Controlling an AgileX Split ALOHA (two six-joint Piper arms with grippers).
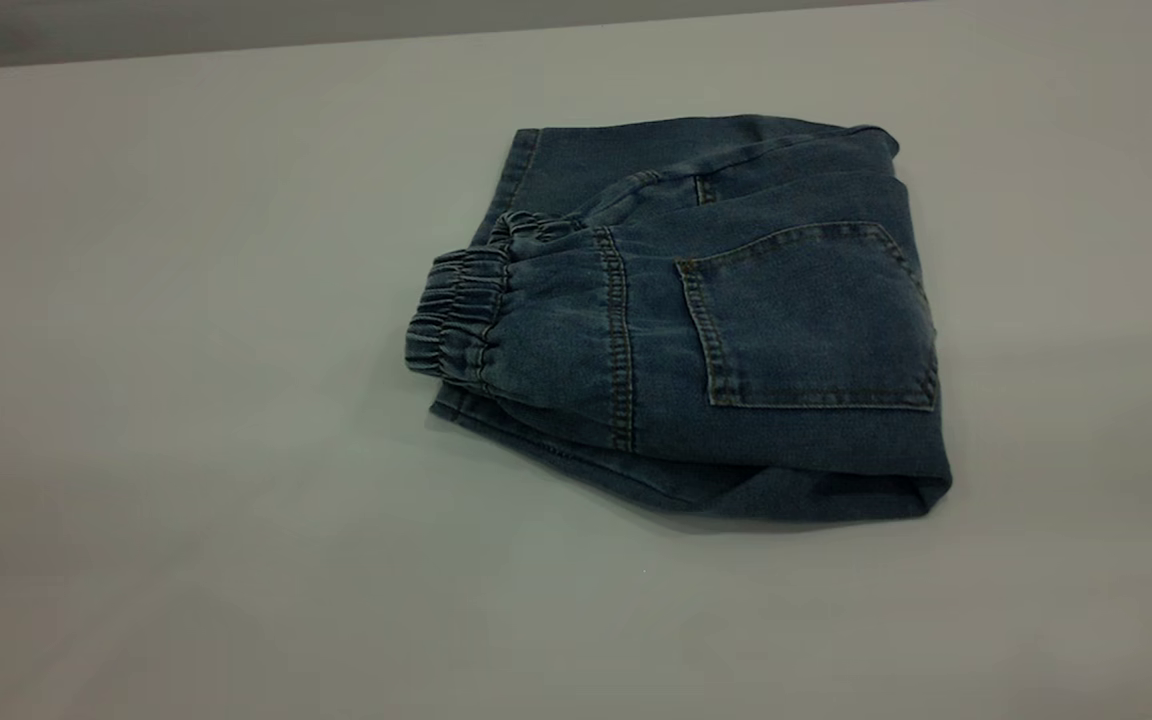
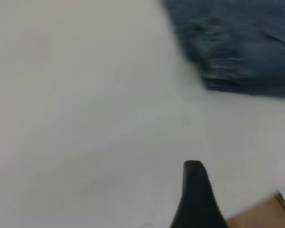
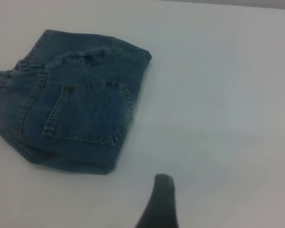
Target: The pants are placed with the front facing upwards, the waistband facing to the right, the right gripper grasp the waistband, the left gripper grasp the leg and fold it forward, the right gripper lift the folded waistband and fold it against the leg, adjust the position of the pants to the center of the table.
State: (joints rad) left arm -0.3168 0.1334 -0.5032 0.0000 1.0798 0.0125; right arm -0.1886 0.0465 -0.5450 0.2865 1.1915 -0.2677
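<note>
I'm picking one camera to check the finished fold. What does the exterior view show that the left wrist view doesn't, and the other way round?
Only the exterior view shows the whole folded pants, with the gathered waistband at their left end and a patch pocket on top; neither gripper appears. Only the left wrist view shows a black finger of the left gripper over bare table, apart from the denim. Both show the white table and the pants lying on it.

Left gripper [image 2: 195, 199] – black blunt fingertip; right gripper [image 3: 160, 204] (similar).
</note>
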